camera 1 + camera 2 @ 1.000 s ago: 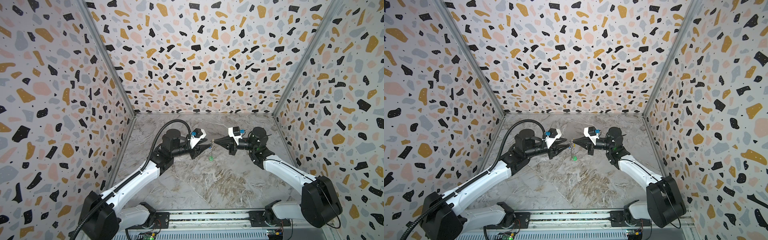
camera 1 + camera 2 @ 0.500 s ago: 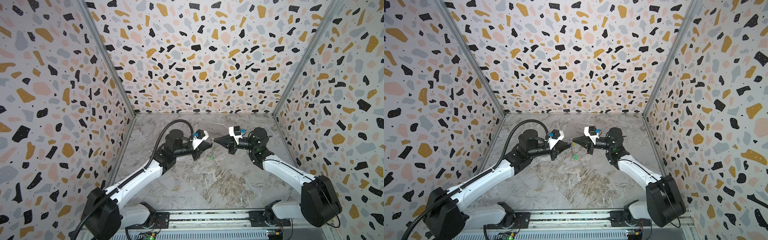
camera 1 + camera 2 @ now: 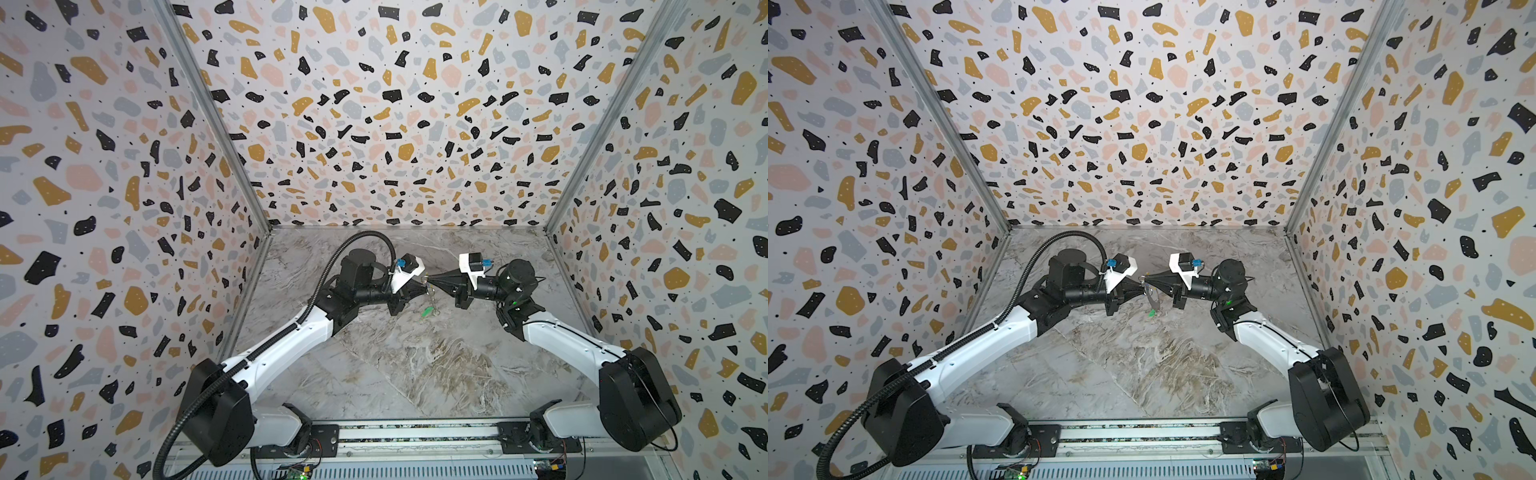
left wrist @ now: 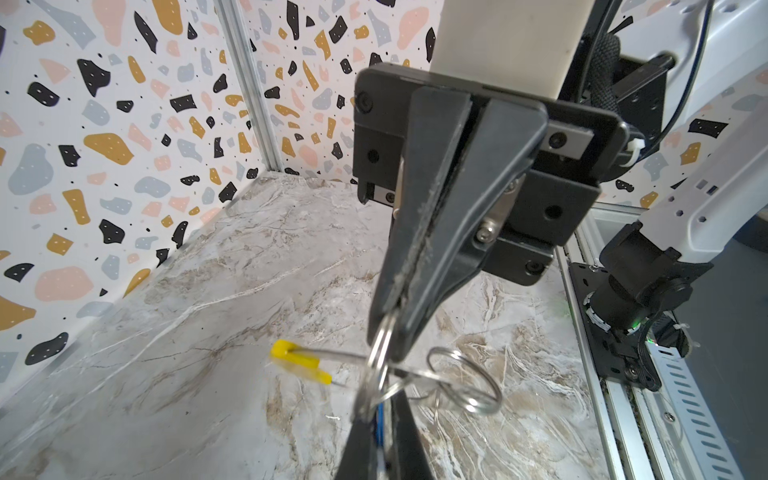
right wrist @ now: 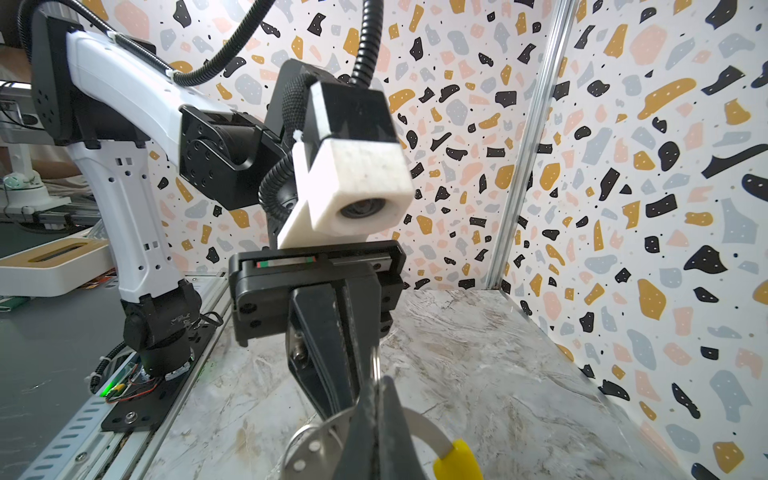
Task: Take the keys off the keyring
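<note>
Neither key is off the keyring [image 4: 301,361] yet. The bunch hangs in air above the table [image 3: 395,365], between the meeting tips. Right gripper [image 3: 430,281] is clamped on the keyring. Left gripper [image 3: 422,287] pinches, apparently, the blue key [image 4: 378,428]. Green key [image 3: 424,311] dangles below. Both removals remain.

Keyring [image 5: 428,426]: thin bright metal, polished; yellow sleeve [image 4: 299,361] near the fingers [image 4: 478,187], glossy plastic; fingers matt black plastic, inner edges rough and scuffed; tabletop [image 4: 166,374] smooth, marbled.
</note>
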`<state>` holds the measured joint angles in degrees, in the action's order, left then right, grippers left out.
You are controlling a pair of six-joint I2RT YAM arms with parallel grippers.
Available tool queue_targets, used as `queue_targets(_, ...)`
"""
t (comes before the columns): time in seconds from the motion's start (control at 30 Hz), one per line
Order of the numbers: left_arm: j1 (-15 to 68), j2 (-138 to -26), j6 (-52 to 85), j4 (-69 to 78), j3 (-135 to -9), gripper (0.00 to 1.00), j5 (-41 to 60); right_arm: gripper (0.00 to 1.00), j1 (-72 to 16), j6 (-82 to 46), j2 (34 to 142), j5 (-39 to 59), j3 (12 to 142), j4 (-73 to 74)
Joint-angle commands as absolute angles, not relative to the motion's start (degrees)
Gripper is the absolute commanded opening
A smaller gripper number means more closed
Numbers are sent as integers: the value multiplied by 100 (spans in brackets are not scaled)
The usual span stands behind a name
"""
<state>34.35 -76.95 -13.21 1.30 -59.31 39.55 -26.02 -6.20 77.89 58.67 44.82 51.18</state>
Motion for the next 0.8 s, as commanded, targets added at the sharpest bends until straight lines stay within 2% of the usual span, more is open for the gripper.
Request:
queue_targets(0.0,3483,-7782,-1511,-124,-6185,0,4154,0,-2686,-712,7731,5871,4470,5502)
queue_targets(0.27,3516,-7865,-1605,-360,-6403,0,4029,0,-2705,-687,7711,5810,4373,5590)
queue_targets(0.3,3507,-7831,-1628,-381,-6389,3,3954,0,-2698,-676,7699,5811,4366,5581)
queue_targets(0.37,3494,-7695,-1679,-391,-6322,24,3755,0,-2664,-685,7682,5841,4356,5560)
queue_targets(0.47,3430,-7340,-1752,-294,-6116,36,3496,0,-2618,-685,7665,5895,4359,5563)
queue_targets(0.6,3422,-6585,-1668,579,-5376,40,2972,0,-2599,-727,7722,6015,4411,5558)
queue_targets(0.77,3423,-6179,-1611,902,-5098,35,2904,0,-2601,-756,7767,6072,4447,5598)
